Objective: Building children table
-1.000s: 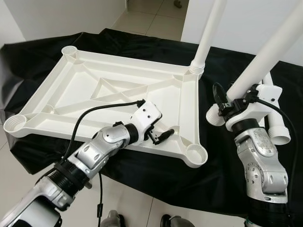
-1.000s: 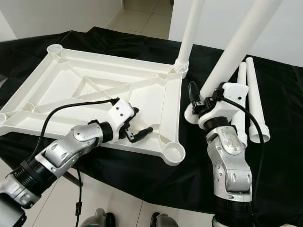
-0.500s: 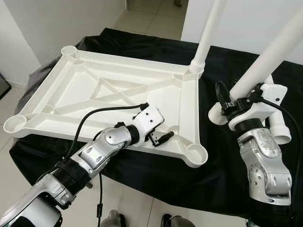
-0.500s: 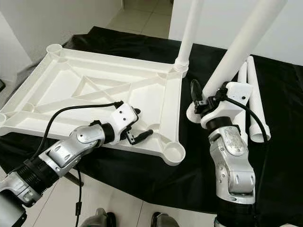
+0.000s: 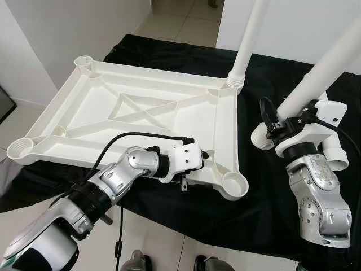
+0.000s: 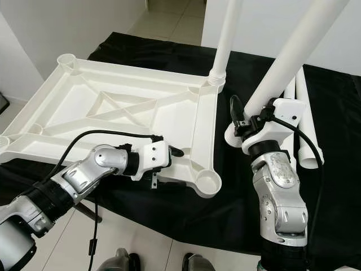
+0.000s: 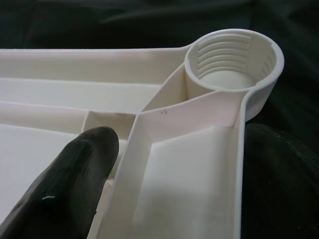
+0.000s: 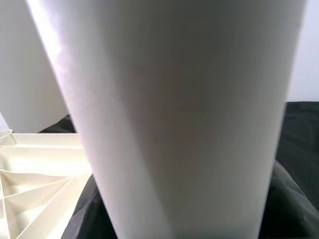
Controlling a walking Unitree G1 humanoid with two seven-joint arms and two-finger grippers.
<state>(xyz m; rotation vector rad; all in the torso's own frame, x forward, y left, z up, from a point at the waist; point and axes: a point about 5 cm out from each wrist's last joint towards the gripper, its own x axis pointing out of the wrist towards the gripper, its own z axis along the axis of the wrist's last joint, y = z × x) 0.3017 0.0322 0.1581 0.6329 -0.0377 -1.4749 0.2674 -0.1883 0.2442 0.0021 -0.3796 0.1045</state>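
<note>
left gripper (image 5: pixel 198 164) clamps the tabletop (image 5: pixel 96 116) rim near the 5 o'clock corner socket (image 5: pixel 234 183). right gripper (image 5: pixel 276 121) is clamped on a tilted leg (image 5: pixel 324 62).

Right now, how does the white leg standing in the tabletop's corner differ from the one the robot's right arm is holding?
The standing leg is upright, seated in the far right corner socket of the upturned tabletop; the held leg is tilted, with its threaded end hanging free above the black cloth. Nothing grips the standing leg; the right gripper clamps the held leg near its lower end. Both are plain white tubes.
</note>
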